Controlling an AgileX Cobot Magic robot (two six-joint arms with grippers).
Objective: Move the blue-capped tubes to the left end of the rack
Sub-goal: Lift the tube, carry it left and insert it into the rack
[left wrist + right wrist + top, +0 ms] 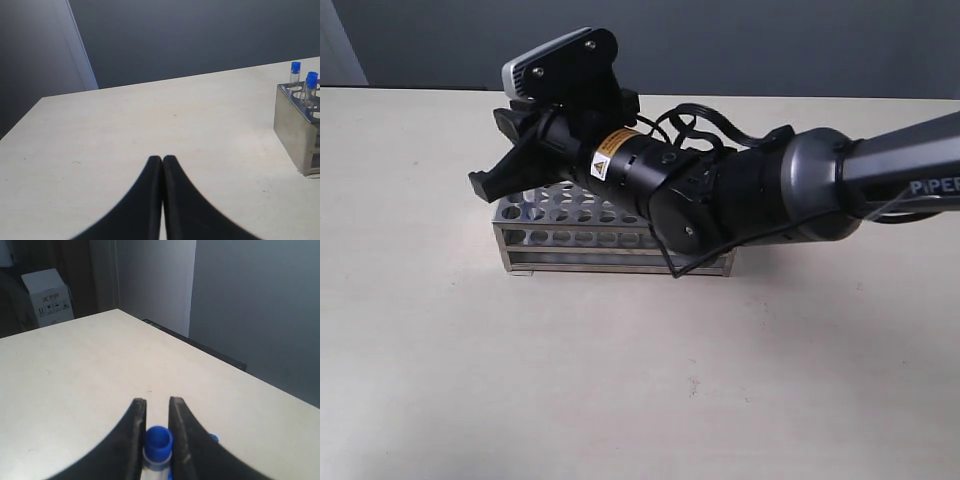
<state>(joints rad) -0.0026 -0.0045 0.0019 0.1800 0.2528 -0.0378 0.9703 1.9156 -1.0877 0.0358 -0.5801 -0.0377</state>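
So the right end effector (157, 401) sits over the rack (570, 238), left end, pinching what looks like one blue-capped tube (158, 440). The left end effector (163, 158) is squeezed together, empty, above the table (125, 130).

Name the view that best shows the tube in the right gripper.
The right wrist view: close up, the blue-capped tube fills the gap in the right gripper. In the exterior view the arm hides it. The left wrist view shows small blue caps in the rack; whether one is this tube is unclear.

Clear blue-capped tubes (310, 85) in silver metal rack (291, 122)
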